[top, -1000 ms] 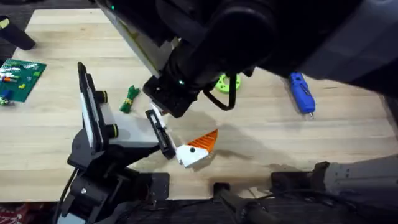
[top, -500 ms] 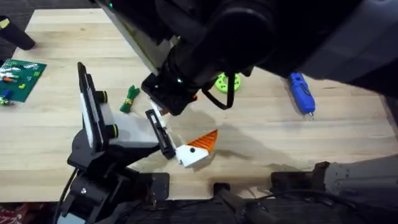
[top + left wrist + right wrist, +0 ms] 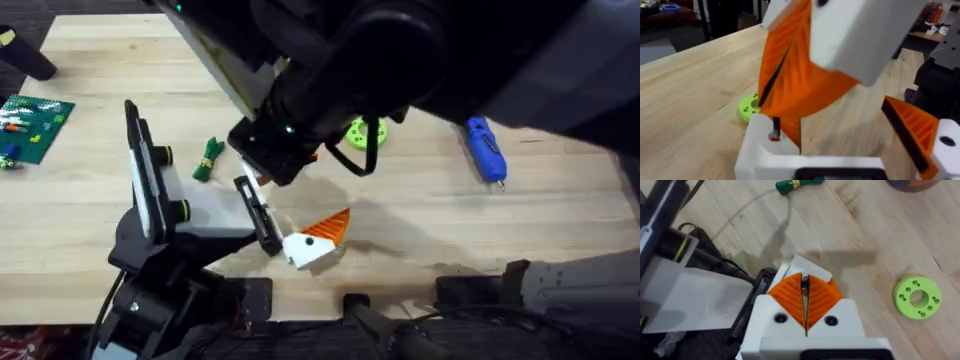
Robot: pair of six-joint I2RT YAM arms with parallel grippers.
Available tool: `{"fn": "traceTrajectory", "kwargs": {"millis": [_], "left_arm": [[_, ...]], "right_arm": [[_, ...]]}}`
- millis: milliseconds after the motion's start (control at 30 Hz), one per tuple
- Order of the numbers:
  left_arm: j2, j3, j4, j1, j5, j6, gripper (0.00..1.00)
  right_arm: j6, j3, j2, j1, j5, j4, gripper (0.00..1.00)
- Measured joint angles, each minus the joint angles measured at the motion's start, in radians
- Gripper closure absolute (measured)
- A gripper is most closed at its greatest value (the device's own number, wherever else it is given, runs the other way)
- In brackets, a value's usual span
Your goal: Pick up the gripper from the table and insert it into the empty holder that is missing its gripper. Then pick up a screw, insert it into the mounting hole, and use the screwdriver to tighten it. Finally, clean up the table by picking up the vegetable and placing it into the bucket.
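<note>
Screw pinched at the mounting hole of the left arm's mount.
Nearest the bases, the left gripper [image 3: 315,239] lies low over the table [image 3: 430,215] with its fingers spread; in its wrist view an orange ribbed finger [image 3: 912,127] stands well apart from the white mount [image 3: 760,157]. The right gripper [image 3: 805,287] reaches across just above it, orange pads [image 3: 790,75] pressed together on a thin screw [image 3: 775,127] whose lower end meets the mounting hole [image 3: 774,136] in that mount. Beyond, the vegetable [image 3: 208,158] lies on the wood near the left arm's upright link. A lime-green disc [image 3: 367,131] rests farther back, and the screwdriver [image 3: 485,148] lies far right, well apart. A bowl [image 3: 912,184] shows partly at the edge of the right wrist view.
</note>
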Motion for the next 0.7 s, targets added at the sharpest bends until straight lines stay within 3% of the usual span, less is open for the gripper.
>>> {"fn": "traceTrajectory", "kwargs": {"millis": [700], "left_arm": [[0.000,0.000,0.000,0.000,0.003,0.000,0.016]], "right_arm": [[0.010,0.000,0.000,0.000,0.000,-0.021,0.995]]}}
